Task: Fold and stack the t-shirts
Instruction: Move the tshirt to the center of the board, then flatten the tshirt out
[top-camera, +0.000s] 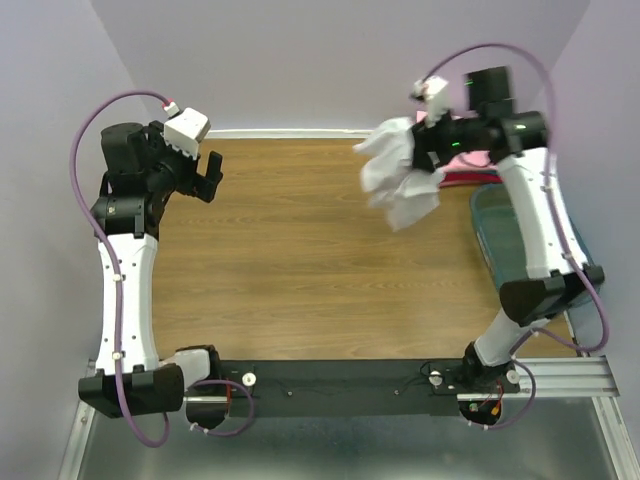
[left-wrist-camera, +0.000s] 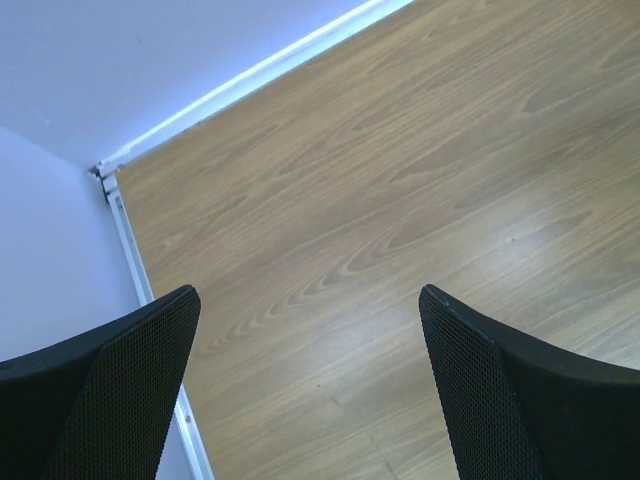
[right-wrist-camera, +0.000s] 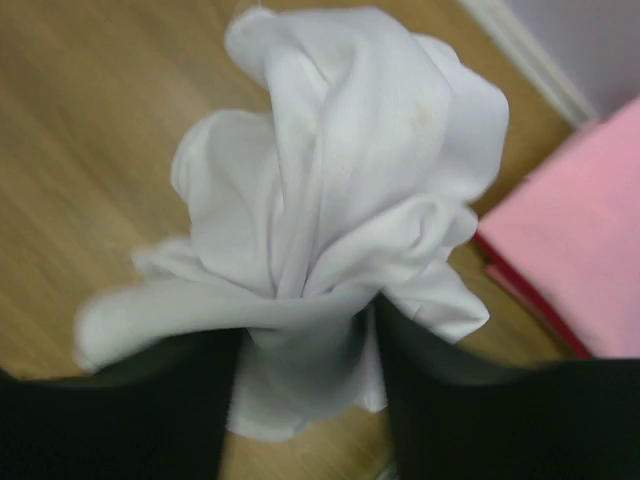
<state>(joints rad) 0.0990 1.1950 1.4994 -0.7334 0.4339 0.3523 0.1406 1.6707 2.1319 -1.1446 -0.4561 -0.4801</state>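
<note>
At the right gripper (top-camera: 428, 150), the white t-shirt (top-camera: 400, 180) is a crumpled bundle in the air above the far right part of the wooden table (top-camera: 300, 260), the jaws opening to let go of a gathered pinch of cloth while loose folds droop below. The main risk comes from that release: it lets go of a wad, not of a hem or shoulder, so the shirt would likely land in a heap that cannot be folded without a fresh grasp. The right wrist view is blurred, so it is unclear how many layers were caught. A pink pile (top-camera: 470, 172), seemingly folded cloth, lies just beside the dangling folds, and a sweep that way could drag across it and spoil its shape. The teal bin (top-camera: 495, 230) nearby could snag a trailing edge on its rim. The left gripper (top-camera: 212, 175) hovers well apart over the far left of the table, jaws wide with nothing between them; a reach for a corner may miss, since the corners are buried in the bundle.
</note>
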